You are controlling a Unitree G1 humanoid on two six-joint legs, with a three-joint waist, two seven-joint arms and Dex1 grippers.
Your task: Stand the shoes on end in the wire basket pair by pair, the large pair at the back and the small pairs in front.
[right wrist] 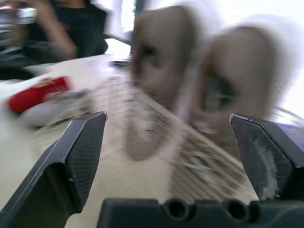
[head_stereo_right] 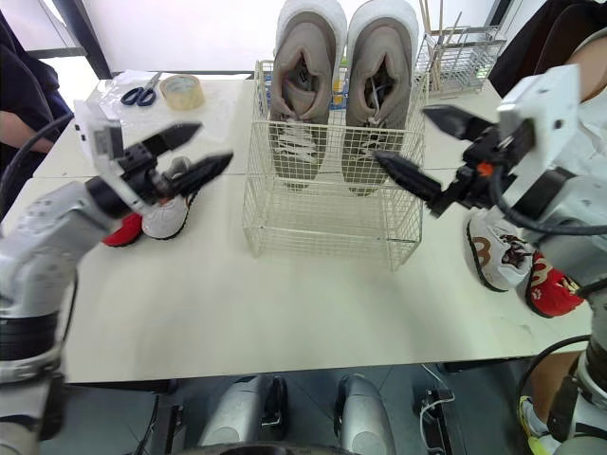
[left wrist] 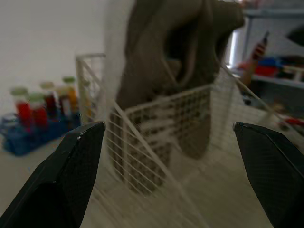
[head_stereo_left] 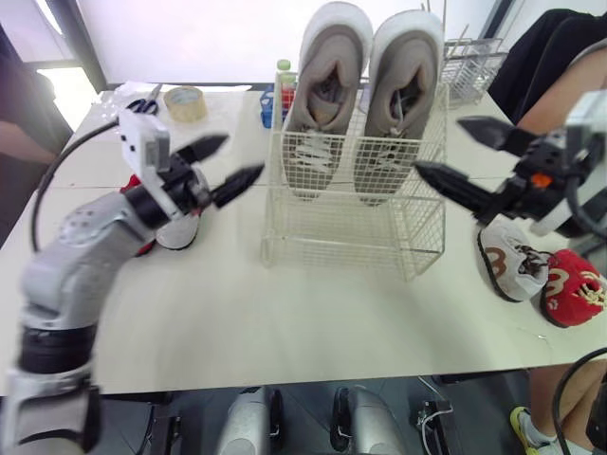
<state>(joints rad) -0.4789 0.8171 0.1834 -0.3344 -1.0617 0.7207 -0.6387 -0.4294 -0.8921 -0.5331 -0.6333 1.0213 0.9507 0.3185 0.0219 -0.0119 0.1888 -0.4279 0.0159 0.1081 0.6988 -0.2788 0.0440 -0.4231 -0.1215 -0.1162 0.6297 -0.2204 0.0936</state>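
At the middle of the table, the wire basket [head_stereo_left: 351,237] is standing with the large grey pair [head_stereo_left: 398,95] already set on end along its back wall, toes down and heels rising above the rim. To the basket's left, the left gripper [head_stereo_left: 243,157] is hovering above the table with its fingers spread wide and holding nothing. Behind it, a small white shoe [head_stereo_right: 166,216] and a small red shoe [head_stereo_right: 123,230] are lying side by side on the table. On the basket's right, the right gripper [head_stereo_left: 438,145] is hanging just beside the basket wall, likewise spread wide and empty. Beneath that arm, another small white shoe [head_stereo_left: 507,258] and red shoe [head_stereo_left: 574,289] are resting near the table's edge.
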